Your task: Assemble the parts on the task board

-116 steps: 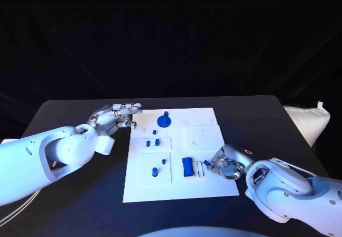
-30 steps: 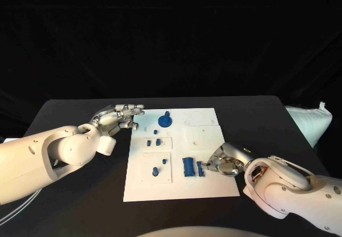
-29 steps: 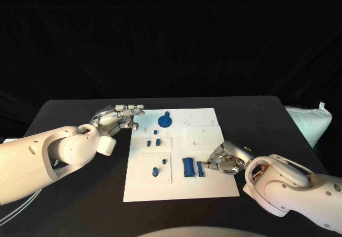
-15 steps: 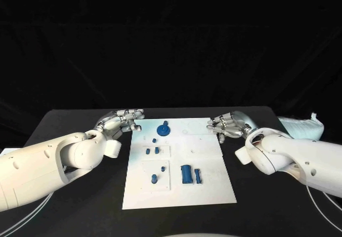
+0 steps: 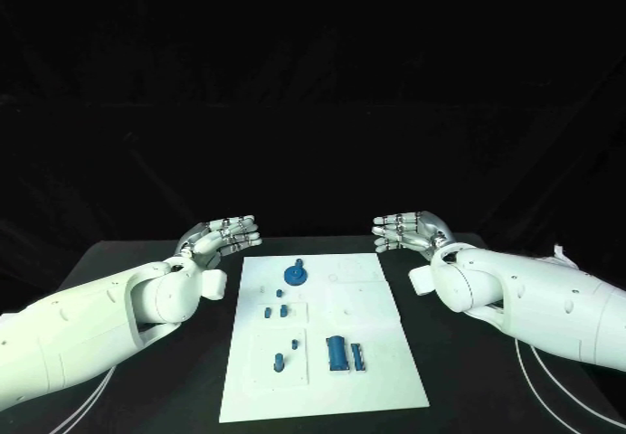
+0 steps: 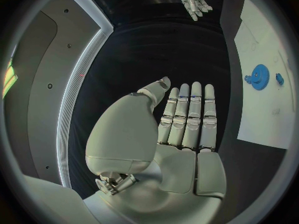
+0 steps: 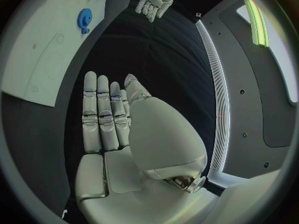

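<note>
Head view w/ both wrist views. Left hand [image 5: 222,237] and right hand [image 5: 408,231] hover flat, fingers extended, holding nothing, either side of the task board's [image 5: 392,380] far end, apparently parked clear so the parts stay unobstructed. Blue gear [image 5: 298,272] sits near the far edge; blue block [image 5: 338,353] lies nearer the robot. Small blue pegs [image 5: 275,312] stand between.
</note>
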Robot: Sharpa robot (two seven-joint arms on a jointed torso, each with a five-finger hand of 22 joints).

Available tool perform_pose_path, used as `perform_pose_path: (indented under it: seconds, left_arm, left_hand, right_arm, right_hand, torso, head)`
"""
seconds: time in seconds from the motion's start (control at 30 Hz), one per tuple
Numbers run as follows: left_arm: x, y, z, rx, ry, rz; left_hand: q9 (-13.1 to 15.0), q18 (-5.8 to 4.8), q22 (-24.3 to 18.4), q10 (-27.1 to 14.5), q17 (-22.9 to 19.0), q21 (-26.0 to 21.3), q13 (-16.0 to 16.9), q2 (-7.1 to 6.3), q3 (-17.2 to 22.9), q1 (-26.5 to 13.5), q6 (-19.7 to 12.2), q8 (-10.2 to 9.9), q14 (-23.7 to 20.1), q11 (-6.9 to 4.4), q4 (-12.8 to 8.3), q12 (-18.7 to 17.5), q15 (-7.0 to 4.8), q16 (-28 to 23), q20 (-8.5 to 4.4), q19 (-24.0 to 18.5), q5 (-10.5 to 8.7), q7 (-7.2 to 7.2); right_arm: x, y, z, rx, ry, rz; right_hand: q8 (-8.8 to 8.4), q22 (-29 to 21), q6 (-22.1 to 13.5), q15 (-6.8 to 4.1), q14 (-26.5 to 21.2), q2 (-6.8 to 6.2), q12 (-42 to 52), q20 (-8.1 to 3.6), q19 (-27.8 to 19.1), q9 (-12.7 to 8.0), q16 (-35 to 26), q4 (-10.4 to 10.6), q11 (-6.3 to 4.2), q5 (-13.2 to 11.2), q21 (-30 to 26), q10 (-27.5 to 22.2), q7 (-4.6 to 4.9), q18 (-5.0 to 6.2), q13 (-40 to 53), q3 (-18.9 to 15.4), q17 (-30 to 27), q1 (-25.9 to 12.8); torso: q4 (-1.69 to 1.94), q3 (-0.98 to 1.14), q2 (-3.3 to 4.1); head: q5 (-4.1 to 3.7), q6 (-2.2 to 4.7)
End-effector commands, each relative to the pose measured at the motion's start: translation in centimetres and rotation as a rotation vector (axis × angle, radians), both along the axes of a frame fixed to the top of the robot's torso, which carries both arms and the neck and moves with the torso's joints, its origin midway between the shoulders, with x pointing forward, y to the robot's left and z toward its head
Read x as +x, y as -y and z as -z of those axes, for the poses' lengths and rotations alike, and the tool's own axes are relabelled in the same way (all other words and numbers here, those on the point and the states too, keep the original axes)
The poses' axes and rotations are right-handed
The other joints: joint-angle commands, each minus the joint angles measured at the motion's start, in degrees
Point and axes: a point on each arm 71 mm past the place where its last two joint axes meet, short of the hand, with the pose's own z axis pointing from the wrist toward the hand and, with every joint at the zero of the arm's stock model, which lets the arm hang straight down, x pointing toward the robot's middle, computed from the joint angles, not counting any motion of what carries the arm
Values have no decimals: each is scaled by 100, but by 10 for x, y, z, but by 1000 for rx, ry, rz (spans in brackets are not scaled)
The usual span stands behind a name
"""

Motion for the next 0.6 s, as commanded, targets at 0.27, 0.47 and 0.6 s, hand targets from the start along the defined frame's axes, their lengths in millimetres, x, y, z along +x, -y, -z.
perform_pose_path:
  seconds: [0.27,0.47,0.6]
  left_arm:
    - [4,2,0,9,15,-30]
    - [-4,9,1,43,24,-54]
    - [-15,17,1,89,42,-85]
  left_hand:
    - [-380,-213,-1635,-2059,-731,-353,-361,581,-724,-2556,-1925,-503,-1753,-252,37,-441,-198,-969,-435,-1649,-202,-365]
    - [-380,-313,-2097,-2944,-731,-353,-361,581,-1049,-3641,-2759,-503,-2562,-371,37,-867,-692,-1164,-635,-2326,-657,-522]
    - [-380,-383,-2374,-3478,-731,-353,-361,581,-1243,-4289,-3259,-503,-3047,-828,37,-867,-692,-1279,-755,-2734,-657,-616]
  right_arm:
    - [5,-7,1,45,9,-12]
    - [-5,-22,-1,81,33,12]
    - [-21,-40,-5,122,58,47]
  right_hand:
    - [-395,-1294,-1935,-382,-1955,91,-371,-357,-1851,-714,-832,-283,-232,-216,-582,-2105,-285,-306,-1092,-295,-815,-3006]
    - [-395,-1649,-2756,-382,-2990,91,-371,-480,-2810,-714,-832,-742,-668,-709,-708,-3046,-413,-403,-1092,-295,-973,-4278]
    - [-395,-1857,-3240,-382,-3599,91,-371,-928,-3372,-714,-832,-742,-668,-709,-1155,-3595,-890,-472,-1092,-295,-1066,-5018]
  torso:
    - [-5,37,-78]
    - [18,178,-120]
    - [26,226,-135]
  head:
    - [70,117]
    - [259,291]
    - [324,351]
